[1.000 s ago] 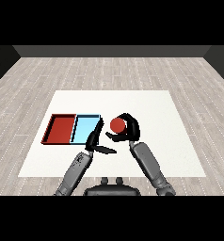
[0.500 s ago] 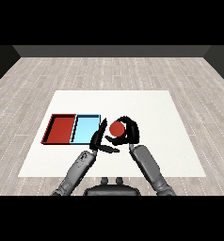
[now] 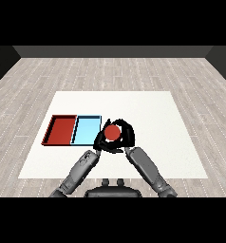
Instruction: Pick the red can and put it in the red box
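CHANGE: right hand (image 3: 126, 135), fingers curled round the can (image 3: 112, 132), has carried it leftward to just right of the blue tray (image 3: 86, 130); left hand (image 3: 100, 141) closed in beside the can, fingers unreadable | MEANING: transfer underway, red tray (image 3: 61, 130) lies beyond the blue tray | COUNT: table (image 3: 157, 118) 1; trays 2; hands 2; can 1

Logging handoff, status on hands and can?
Right hand curled round red can. Left hand alongside, fingers unclear. Can beside light blue tray, not yet in red tray.
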Controlling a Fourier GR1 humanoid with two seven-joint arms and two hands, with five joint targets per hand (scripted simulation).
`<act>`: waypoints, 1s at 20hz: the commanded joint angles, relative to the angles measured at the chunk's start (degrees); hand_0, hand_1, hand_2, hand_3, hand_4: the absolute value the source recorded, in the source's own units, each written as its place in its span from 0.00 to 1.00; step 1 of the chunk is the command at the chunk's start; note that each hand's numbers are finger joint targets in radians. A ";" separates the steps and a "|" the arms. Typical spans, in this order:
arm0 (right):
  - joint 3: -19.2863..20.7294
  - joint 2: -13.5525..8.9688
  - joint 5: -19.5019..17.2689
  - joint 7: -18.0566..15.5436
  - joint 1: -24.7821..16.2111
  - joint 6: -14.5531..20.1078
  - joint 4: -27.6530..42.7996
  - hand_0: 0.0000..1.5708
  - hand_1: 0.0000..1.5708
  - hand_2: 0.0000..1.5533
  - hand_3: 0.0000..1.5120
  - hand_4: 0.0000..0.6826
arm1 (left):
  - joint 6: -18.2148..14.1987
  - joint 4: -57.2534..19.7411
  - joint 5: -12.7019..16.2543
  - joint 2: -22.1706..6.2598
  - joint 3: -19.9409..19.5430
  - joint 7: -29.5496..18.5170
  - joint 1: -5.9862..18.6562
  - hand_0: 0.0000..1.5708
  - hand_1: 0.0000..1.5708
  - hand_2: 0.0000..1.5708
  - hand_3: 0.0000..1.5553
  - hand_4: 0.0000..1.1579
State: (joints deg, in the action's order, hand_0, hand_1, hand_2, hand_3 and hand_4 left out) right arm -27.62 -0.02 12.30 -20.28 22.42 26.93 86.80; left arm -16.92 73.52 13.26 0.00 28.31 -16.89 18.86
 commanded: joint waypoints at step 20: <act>-8.49 0.00 3.00 -1.28 2.01 6.78 0.15 0.95 0.95 0.93 0.92 0.96 | -15.15 -2.55 7.13 -0.02 4.42 -1.45 1.46 1.00 1.00 0.99 0.95 0.97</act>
State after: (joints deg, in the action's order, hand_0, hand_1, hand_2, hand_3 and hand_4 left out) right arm -32.09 -0.45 14.38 -20.63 24.51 30.99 86.18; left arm -28.00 71.34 20.24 -0.37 31.80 -18.60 20.39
